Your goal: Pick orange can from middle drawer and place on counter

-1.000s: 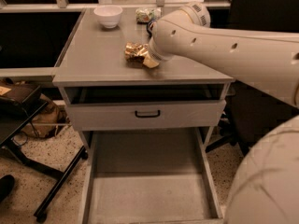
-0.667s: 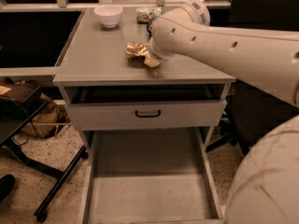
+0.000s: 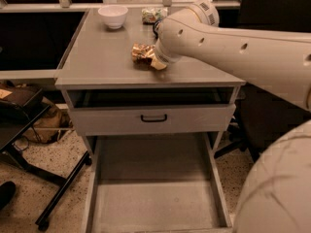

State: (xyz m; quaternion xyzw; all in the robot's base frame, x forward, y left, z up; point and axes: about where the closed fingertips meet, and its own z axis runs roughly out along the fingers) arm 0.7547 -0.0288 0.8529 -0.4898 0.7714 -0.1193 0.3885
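Note:
The orange can (image 3: 142, 53), golden and crumpled, lies on its side on the counter (image 3: 102, 57), near the middle. My gripper (image 3: 158, 63) is at the can's right end, down at the counter top, and is mostly hidden behind the white wrist of my arm (image 3: 204, 38). I cannot tell whether it touches the can. The middle drawer (image 3: 155, 203) is pulled out wide at the bottom, and its grey floor is bare.
A white bowl (image 3: 113, 15) and a small crinkled packet (image 3: 154, 14) stand at the back of the counter. A grey drawer front with a black handle (image 3: 153, 118) sits slightly open under the counter. A black cart frame (image 3: 29, 144) stands at the left. My white base (image 3: 277, 188) fills the lower right.

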